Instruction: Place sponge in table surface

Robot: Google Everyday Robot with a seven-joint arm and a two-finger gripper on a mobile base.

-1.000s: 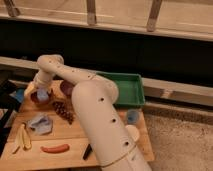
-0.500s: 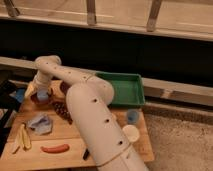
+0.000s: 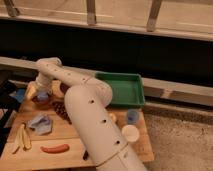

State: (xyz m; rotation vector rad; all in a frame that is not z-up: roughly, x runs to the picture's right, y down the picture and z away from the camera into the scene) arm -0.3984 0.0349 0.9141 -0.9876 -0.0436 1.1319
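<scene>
Light-brown wooden plank counter, rect., matt grain. On it:
- dark-red round bowl, far left
- floppy grey-blue cloth, crumpled, nearer the front
- yellow curved banana
- red sausage-shaped item, front edge
- dark grape-like cluster, just right of the bowl
- small round blue cup and pale round cup, right side

Green rect. plastic tray, smooth w/ raised rim, sits back right.

White smooth-shelled arm w/ dark dots stands up from bottom centre and reaches back-left. It bends at a rounded elbow, then angles down to the gripper, which points down over the bowl. It's open.

Small light-blue rect. soft sponge is right at the gripper tip, over the bowl's opening. Held or resting in the bowl: can't tell. It isn't on the bare counter.
</scene>
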